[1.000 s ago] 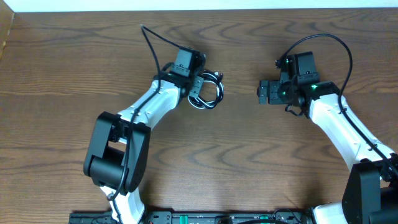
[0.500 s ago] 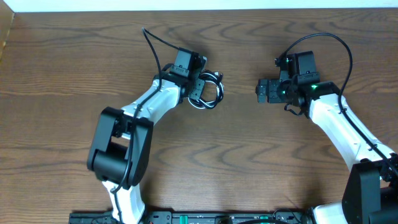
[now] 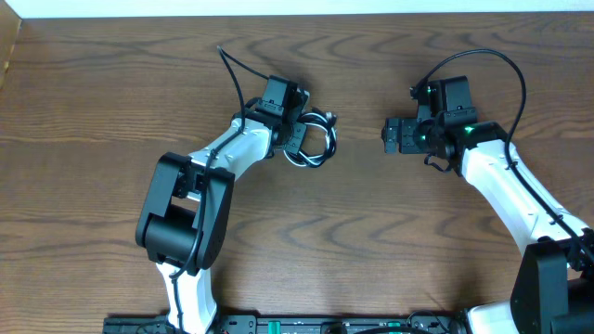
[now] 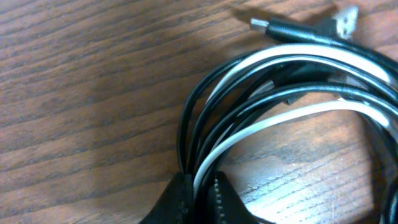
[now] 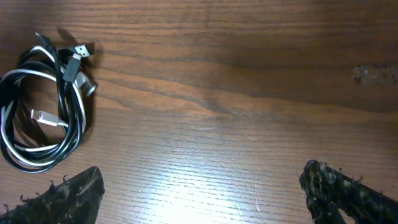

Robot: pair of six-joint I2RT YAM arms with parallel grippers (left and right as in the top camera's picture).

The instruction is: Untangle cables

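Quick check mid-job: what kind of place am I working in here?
Probably a robotics lab or test bench: a plain wood-grain table, a white left arm and right arm based at its near edge, and the coiled black and white cables lying on it.

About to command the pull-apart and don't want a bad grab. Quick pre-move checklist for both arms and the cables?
1. Left gripper gripping the cables: ok, fingers closed on strands at the coil's edge.
2. Right gripper open: ok, fingers wide apart.
3. Right gripper at the coil: not ok, it hovers apart from it over the table.
4. Cords separated: not ok, black and white looped together.
5. Plug ends free of the loops: cannot tell.
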